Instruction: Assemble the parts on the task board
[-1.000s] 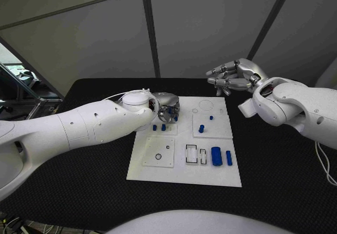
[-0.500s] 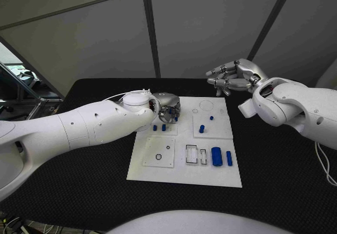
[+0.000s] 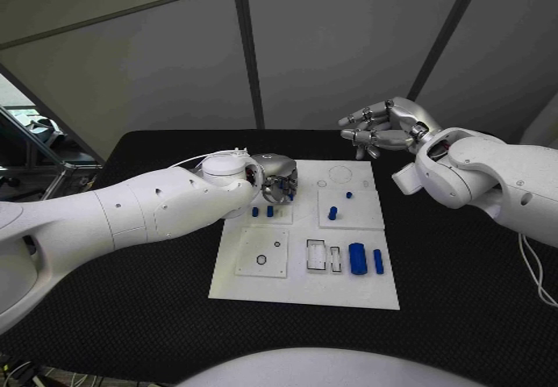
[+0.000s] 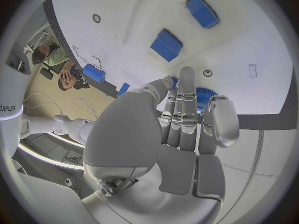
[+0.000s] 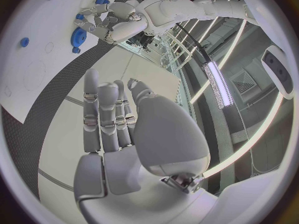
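Observation:
The white task board point(image 3: 302, 286) lies in the middle of the black table. My left hand point(image 3: 276, 177) hovers low over its far left corner. In the left wrist view its fingers point(image 4: 187, 99) and thumb close on a small blue piece, next to a blue gear point(image 4: 203, 95) at the board's edge. The right wrist view also shows that blue gear point(image 5: 79, 35) under the left hand point(image 5: 111, 24). My right hand point(image 3: 384, 125) is raised above the table's far side, past the board; it holds nothing and its fingers point(image 5: 106, 119) lie loosely apart from the thumb.
Two short blue pegs point(image 3: 263, 211) stand near the left hand, with another peg point(image 3: 333, 213) and a small one point(image 3: 349, 194) further right. A thick blue cylinder point(image 3: 357, 258) and a slim one point(image 3: 378, 260) lie beside empty slots point(image 3: 316, 254).

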Available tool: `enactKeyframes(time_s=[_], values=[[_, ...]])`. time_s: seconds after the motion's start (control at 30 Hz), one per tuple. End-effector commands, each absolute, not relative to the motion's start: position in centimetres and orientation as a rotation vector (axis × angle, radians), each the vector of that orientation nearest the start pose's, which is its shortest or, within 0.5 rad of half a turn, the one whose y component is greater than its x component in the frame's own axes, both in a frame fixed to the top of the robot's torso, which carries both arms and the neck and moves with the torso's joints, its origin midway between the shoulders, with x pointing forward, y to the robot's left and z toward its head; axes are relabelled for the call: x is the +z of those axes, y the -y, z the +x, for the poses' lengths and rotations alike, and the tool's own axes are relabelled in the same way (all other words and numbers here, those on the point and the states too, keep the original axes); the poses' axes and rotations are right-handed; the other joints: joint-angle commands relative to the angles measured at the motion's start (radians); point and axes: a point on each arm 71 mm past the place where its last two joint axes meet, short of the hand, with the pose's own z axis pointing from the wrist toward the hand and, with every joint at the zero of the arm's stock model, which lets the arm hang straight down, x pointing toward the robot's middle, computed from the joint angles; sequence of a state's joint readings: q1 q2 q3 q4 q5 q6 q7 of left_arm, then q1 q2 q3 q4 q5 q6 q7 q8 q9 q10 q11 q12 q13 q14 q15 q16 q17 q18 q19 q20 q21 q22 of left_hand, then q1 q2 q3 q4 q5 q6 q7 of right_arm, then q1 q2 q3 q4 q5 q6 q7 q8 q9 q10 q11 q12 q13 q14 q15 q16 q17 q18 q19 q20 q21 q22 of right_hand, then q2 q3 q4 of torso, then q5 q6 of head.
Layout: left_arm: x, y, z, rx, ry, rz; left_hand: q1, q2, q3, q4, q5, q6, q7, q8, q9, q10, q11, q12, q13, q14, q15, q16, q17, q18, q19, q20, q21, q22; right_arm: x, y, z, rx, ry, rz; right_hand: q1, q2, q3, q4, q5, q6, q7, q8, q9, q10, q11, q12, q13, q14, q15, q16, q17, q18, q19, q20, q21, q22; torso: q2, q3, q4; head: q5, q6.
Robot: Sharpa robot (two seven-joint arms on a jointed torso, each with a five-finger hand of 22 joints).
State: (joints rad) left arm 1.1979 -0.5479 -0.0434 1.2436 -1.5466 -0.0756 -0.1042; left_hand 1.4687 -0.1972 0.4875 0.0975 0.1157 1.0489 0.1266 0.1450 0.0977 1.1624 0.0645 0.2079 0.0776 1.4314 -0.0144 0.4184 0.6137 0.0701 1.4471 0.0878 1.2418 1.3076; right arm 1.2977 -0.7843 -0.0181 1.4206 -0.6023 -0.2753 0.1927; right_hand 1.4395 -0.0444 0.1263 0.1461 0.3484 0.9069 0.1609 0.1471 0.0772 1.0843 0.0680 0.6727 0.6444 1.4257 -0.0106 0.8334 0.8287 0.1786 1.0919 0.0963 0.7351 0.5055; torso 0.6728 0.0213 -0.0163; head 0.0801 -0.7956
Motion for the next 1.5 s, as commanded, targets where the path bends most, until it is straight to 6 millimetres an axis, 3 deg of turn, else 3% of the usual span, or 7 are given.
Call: enactKeyframes(time_s=[0.03, 0.53, 0.8, 1.1, 1.5], values=[[-21.8, -12.0, 52.1, -0.615, -1.855, 0.371, 0.001, 0.011, 0.005, -0.002, -0.002, 0.007, -0.001, 0.004, 0.001, 0.007, -0.001, -0.005, -0.002, -0.002, -0.003, 0.005, -0.001, 0.0, 0.007, -0.002, 0.005, 0.107, -12.9, 19.8, 52.2, 1.26, -1.58, 0.469, 0.007, -0.006, 0.006, -0.002, 0.007, -0.007, 0.002, 0.005, -0.001, -0.007, 0.0, 0.004, -0.001, 0.007, -0.001, -0.005, 0.001, 0.005, 0.009, 0.0, -0.007, -0.001, -0.001, -0.0001, 0.0003, 0.0, -0.001], [-21.2, -12.6, 51.8, -0.663, -1.798, 0.34, -0.002, 0.014, 0.027, -0.033, -0.001, 0.028, 0.002, -0.002, -0.001, 0.038, -0.001, -0.035, -0.003, -0.005, -0.004, 0.009, -0.003, -0.001, 0.008, -0.005, 0.009, 0.112, -12.9, 19.9, 52.2, 1.258, -1.578, 0.469, 0.007, -0.006, 0.006, -0.002, 0.007, -0.007, 0.002, 0.005, -0.001, -0.007, 0.0, 0.004, -0.001, 0.007, -0.001, -0.005, 0.001, 0.005, 0.009, 0.0, -0.007, -0.001, -0.001, -0.0012, 0.0019, 0.002, 0.005], [-19.2, -13.4, 51.7, -0.703, -1.751, 0.289, -0.006, 0.014, 0.033, -0.041, -0.001, 0.035, 0.004, -0.003, -0.002, 0.047, 0.001, -0.043, -0.003, -0.006, -0.003, 0.01, -0.003, -0.002, 0.009, -0.005, 0.01, 0.114, -12.9, 20.0, 52.3, 1.255, -1.576, 0.471, 0.007, -0.006, 0.006, -0.002, 0.007, -0.007, 0.002, 0.005, -0.001, -0.007, 0.0, 0.004, -0.001, 0.007, -0.001, -0.005, 0.001, 0.005, 0.009, 0.0, -0.007, -0.001, -0.001, -0.0016, 0.0037, 0.005, 0.011], [-18.0, -15.2, 51.2, -0.703, -1.744, 0.253, -0.011, 0.013, 0.037, -0.046, -0.002, 0.041, 0.005, -0.003, -0.002, 0.055, 0.001, -0.049, -0.003, -0.006, -0.003, 0.011, -0.003, -0.002, 0.01, -0.004, 0.012, 0.116, -12.9, 20.2, 52.3, 1.251, -1.574, 0.473, 0.007, -0.006, 0.006, -0.002, 0.007, -0.007, 0.002, 0.005, -0.001, -0.007, 0.0, 0.004, -0.001, 0.007, -0.001, -0.005, 0.001, 0.005, 0.009, 0.0, -0.007, -0.001, -0.001, -0.0009, 0.0024, 0.01, 0.014], [-18.6, -18.6, 51.2, -0.623, -1.808, 0.208, -0.022, 0.009, 0.036, -0.049, -0.003, 0.045, 0.005, -0.006, -0.003, 0.062, 0.001, -0.058, -0.003, -0.006, -0.002, 0.012, -0.003, -0.002, 0.009, -0.003, 0.011, 0.116, -12.9, 20.5, 52.3, 1.245, -1.572, 0.475, 0.007, -0.006, 0.006, -0.002, 0.007, -0.007, 0.002, 0.005, -0.001, -0.007, 0.0, 0.004, -0.001, 0.007, -0.001, -0.005, 0.001, 0.005, 0.009, 0.0, -0.007, -0.001, 0.0, -0.0005, 0.0007, 0.012, 0.015]])
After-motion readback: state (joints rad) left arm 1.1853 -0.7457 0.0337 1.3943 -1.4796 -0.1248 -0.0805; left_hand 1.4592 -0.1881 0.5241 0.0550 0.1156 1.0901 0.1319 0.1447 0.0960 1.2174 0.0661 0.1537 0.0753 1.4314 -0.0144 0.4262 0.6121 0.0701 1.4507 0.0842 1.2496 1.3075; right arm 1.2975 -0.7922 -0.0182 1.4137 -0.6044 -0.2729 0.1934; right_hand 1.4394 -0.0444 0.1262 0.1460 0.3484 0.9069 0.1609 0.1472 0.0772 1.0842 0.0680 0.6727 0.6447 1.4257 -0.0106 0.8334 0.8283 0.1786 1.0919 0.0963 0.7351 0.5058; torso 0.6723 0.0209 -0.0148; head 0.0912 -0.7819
